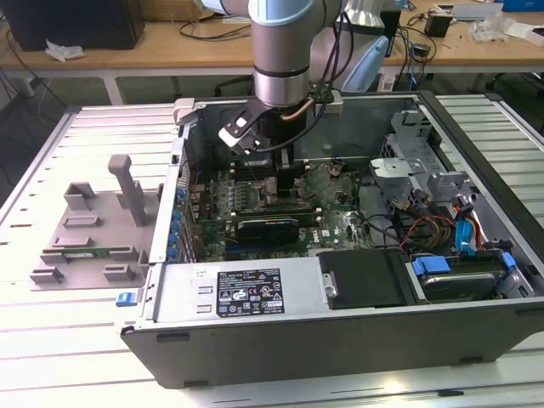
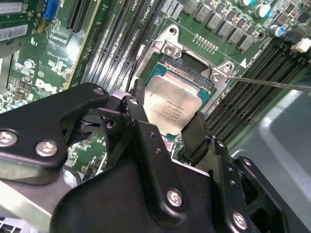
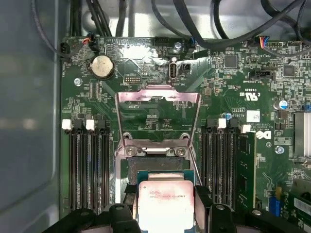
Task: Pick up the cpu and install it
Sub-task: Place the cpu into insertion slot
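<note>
From the exterior view's left I see one grey tray (image 1: 89, 229) with upright posts on the slatted table (image 1: 51, 340), well apart from the work. Next comes one open computer case (image 1: 340, 340), whose side walls hem the arm in. My gripper (image 1: 287, 183) hangs deep inside it over the motherboard (image 1: 336, 225), just beside one black card (image 1: 268, 227), with loose cables and a metal drive cage (image 1: 399, 170) crowding the exterior view's right. In the second wrist view the two black fingers (image 2: 141, 121) pinch the one cpu (image 2: 171, 104) by opposite edges, silver top up. In the first wrist view it sits right over the one socket (image 3: 155, 151). The hinged plate (image 3: 158, 94) stands open, and two banks of memory slots (image 3: 87, 165) flank the socket closely.
</note>
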